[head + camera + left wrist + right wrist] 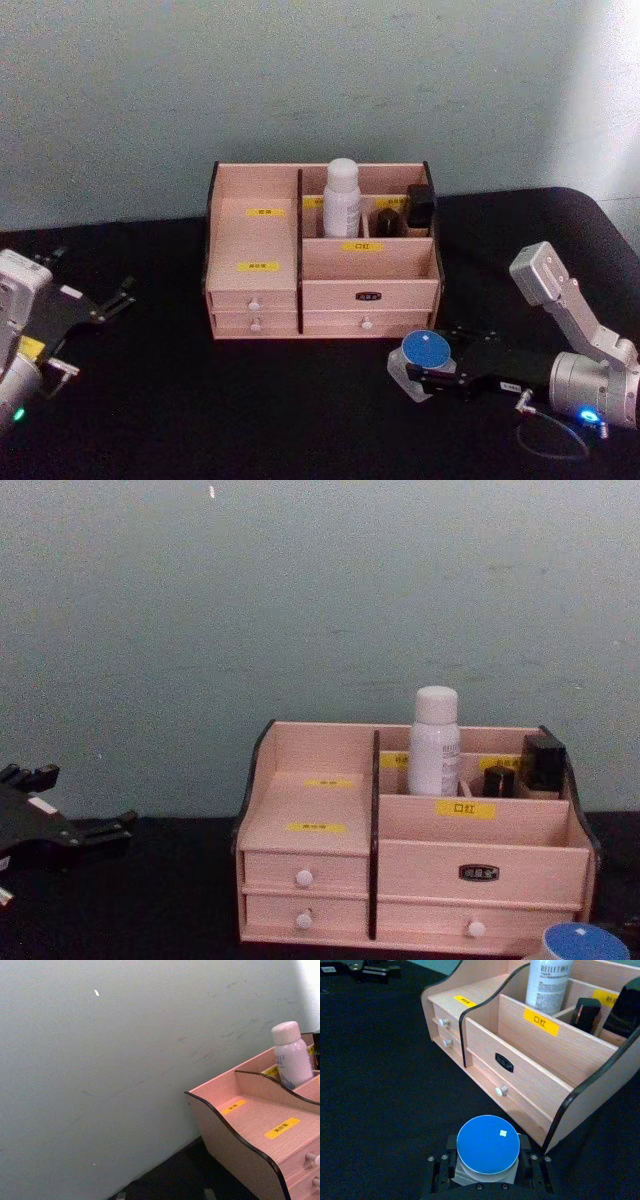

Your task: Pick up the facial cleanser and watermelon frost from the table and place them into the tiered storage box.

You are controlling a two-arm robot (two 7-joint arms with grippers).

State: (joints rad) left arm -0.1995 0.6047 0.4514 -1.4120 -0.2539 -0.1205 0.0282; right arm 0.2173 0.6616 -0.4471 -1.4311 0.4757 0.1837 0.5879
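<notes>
The tiered storage box [255,245] stands at the middle of the black table, against the wall. A white bottle, which I take for the facial cleanser [342,197], stands upright in a back compartment of the box [535,1045]. A round white jar with a blue lid, which I take for the watermelon frost [427,350], is in front of the box's lower right corner, with my right gripper [415,372] shut on it. In the right wrist view the fingers [536,1162] flank the jar [488,1144]. My left gripper [122,295] is parked open at the far left.
Two dark small containers [421,208] stand in the box's back right compartments. The front right compartment [570,1062] and the left stepped shelf [260,1120] hold nothing. White-knobbed drawers [255,300] face me. Black table surface [200,400] lies in front.
</notes>
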